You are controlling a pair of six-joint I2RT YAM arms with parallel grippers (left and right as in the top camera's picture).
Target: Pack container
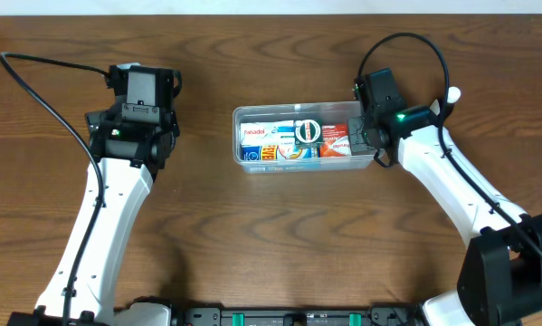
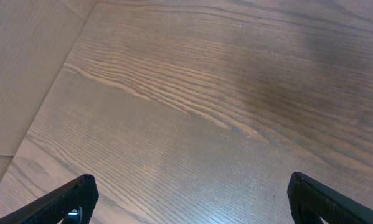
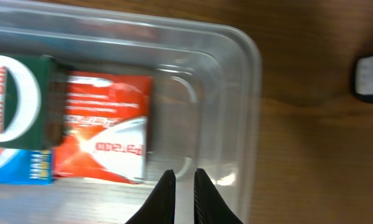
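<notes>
Container [image 1: 237, 136] — clear plastic tub, mid-table, holding small cartons, a red carton [image 3: 105, 127] at its right end. Judged light, stiff, slick-walled; best taken by the rim. Right gripper [image 3: 183, 186] over that end, fingers nearly together, empty — left gripper [image 2: 189, 208] well apart, spread wide.

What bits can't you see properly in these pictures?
- Right wrist view: a dark thing is cut off by the right edge; cannot tell what it is.
- Right wrist view: whether the right gripper pinches the container wall; the bottom edge cuts it off.
- Overhead: print on the boxes is too small.
</notes>
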